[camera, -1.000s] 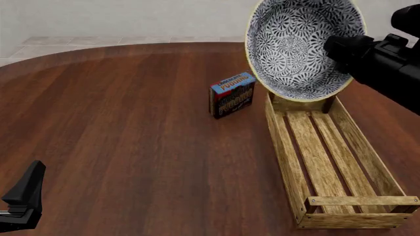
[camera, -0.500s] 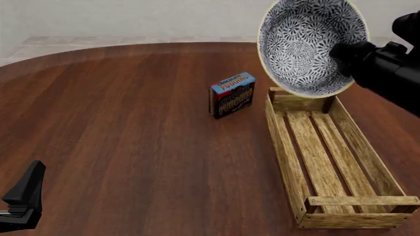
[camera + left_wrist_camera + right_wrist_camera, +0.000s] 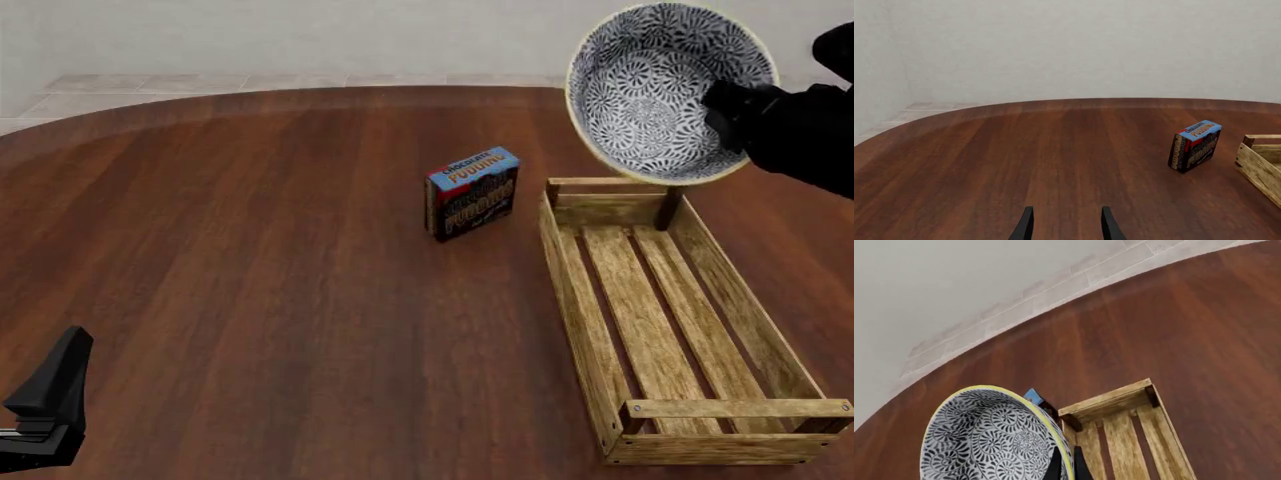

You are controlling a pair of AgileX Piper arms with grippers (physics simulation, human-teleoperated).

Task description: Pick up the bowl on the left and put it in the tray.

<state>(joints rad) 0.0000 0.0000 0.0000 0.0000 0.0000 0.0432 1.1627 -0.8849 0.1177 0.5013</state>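
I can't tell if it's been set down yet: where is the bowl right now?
In the front view the bowl is in the air at upper right, tilted on its side, held by the right gripper above the tray's far end.

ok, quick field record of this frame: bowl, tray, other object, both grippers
bowl: blue floral, off the table, tilted with its opening toward the camera, above the tray's far end
tray: slatted wood crate on the table, nothing in it
pudding box: upright on the table, left of the tray, apart from it
right gripper: shut on the bowl's rim
left gripper: open, holds nothing, low over the table's near left
task state: bowl not yet in the tray
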